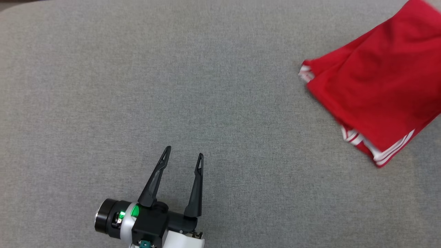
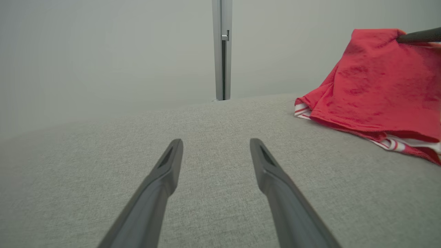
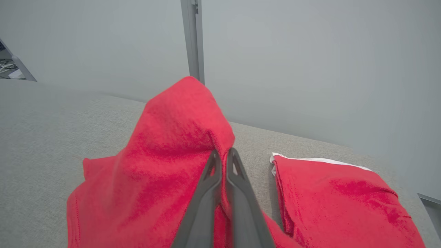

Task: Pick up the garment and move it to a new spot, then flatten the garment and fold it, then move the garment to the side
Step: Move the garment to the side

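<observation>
Below, grey woven surface (image 1: 172, 86), red garment (image 1: 382, 86); pale wall (image 2: 103, 51)

The garment (image 1: 379, 86) lies on the padded surface (image 1: 172, 69) at the robot's far right, running past that edge of the head view. Its lower edges rest on the surface, while one fold stands raised above the rest of the garment. At that raised fold sits the right gripper (image 3: 224, 151), its two fingers pressed together with cloth between them. The left gripper (image 1: 184, 151) is well apart from the garment, to its left and nearer the robot, fingers spread and pointing away from the robot. Behind the garment rises a wall (image 2: 103, 51), with an upright post (image 2: 222, 51) behind and left of the garment.
</observation>
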Controlling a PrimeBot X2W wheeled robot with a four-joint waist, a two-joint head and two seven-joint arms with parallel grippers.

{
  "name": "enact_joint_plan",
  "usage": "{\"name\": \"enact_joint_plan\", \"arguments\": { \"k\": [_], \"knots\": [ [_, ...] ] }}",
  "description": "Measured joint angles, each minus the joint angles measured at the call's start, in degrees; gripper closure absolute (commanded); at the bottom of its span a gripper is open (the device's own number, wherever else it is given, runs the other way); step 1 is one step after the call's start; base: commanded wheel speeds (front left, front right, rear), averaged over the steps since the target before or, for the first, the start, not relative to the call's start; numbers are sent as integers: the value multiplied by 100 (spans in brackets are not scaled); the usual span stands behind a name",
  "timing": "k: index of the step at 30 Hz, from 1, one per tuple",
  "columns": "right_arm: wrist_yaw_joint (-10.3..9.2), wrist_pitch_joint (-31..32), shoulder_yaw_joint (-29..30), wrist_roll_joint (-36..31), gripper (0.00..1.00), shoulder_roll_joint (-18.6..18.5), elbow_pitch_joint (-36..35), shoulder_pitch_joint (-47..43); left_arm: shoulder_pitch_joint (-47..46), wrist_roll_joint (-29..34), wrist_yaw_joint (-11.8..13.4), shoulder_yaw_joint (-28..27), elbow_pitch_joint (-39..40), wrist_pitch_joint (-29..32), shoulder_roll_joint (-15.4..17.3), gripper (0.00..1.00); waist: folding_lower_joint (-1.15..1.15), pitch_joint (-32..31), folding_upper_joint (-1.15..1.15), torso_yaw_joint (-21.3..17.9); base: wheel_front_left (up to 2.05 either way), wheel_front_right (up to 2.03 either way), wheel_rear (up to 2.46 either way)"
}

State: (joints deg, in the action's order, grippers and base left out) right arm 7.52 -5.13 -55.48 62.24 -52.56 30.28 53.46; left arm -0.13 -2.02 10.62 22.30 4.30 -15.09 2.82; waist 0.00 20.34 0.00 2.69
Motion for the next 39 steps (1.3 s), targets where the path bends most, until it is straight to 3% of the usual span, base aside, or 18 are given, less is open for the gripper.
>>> {"name": "enact_joint_plan", "arguments": {
  "k": [14,21,22,23,24,28,32,34,39],
  "knots": [
    [0,272,209,218,100,-768,1013,1119,-533,154,-22,164,70,0,-2,0,0,812,0,-105,0,0,0],
    [0,381,282,153,100,-898,1770,1260,-699,220,-42,214,93,1,14,0,0,1107,0,-103,0,0,0],
    [2,387,309,153,82,-865,1953,1278,-731,221,-41,220,99,0,19,0,0,1138,0,-97,0,0,0],
    [3,366,320,93,22,-813,2186,1328,-750,221,-41,222,100,0,23,0,0,1166,0,-90,0,0,0],
    [3,321,311,-53,0,-764,2431,1374,-753,221,-41,231,93,1,29,0,0,1186,0,-80,0,0,0],
    [2,-79,181,-748,0,-338,3376,1545,-819,211,-40,240,31,1,34,0,0,1147,0,-47,0,0,0],
    [2,-856,119,-1268,0,305,3737,1623,-817,169,3,209,-27,1,33,0,0,931,0,-31,0,0,0],
    [2,-960,183,-1356,0,681,3618,1469,-733,91,23,165,-30,1,27,0,0,766,0,-35,0,0,0],
    [3,-985,1138,-1805,0,1202,2059,398,-491,-3,65,7,-46,0,22,0,0,279,0,-81,0,0,0]
  ]
}}
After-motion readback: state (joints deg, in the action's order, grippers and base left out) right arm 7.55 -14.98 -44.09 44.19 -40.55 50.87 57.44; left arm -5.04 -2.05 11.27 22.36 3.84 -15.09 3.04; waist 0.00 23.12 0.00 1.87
